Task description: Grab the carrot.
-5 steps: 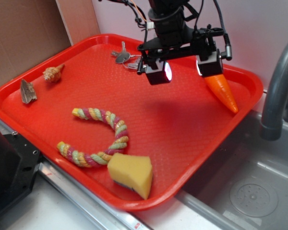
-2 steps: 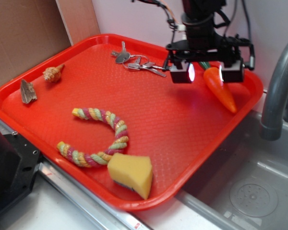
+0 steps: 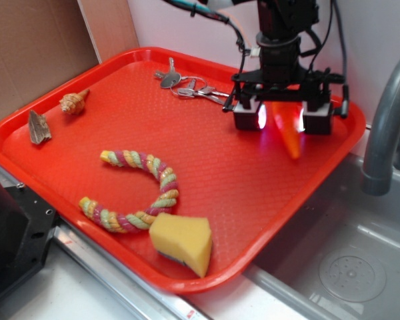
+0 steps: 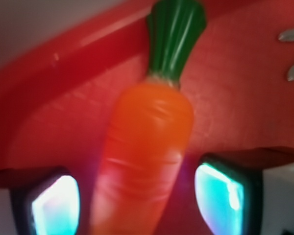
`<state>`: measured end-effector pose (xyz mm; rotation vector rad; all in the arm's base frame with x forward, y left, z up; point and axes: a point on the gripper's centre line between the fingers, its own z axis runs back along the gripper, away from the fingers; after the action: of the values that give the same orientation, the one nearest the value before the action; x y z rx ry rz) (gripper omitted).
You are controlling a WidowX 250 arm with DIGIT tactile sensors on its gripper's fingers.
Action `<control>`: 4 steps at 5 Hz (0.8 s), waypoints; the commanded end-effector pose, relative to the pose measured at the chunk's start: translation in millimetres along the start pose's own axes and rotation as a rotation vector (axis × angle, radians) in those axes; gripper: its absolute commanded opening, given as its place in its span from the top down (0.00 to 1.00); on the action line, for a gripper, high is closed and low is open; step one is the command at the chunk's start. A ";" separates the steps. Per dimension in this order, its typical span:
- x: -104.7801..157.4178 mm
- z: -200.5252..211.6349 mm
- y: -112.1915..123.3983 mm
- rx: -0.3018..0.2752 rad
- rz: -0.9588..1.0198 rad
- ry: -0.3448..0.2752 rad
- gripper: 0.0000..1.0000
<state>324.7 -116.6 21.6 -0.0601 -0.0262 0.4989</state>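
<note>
The carrot is a glossy orange cone with a dark green top, lying on the red tray near its right rim. My gripper stands open, low over the tray, with the carrot lying between its two fingers. In the wrist view the carrot fills the middle, green top pointing away, and the gripper has a glowing pad on each side of it. A small gap shows between each pad and the carrot.
On the tray lie keys at the back, a seashell and a flat stone at the left, a coloured rope ring and a yellow sponge wedge at the front. A sink with a grey faucet lies at the right.
My gripper has moved right from the tray's back middle and come down, so its open fingers now straddle the carrot. The carrot's tip has swung left.
</note>
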 end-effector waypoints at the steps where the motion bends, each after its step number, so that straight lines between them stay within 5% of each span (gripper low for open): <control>1: -19.9 25.1 28.8 -0.078 -0.169 0.148 1.00; 2: -26.6 71.7 45.1 0.045 -0.351 0.116 1.00; 4: -42.7 159.5 112.0 0.049 -0.450 -0.097 1.00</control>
<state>226.3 -32.1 162.7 0.0329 -0.0851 0.0476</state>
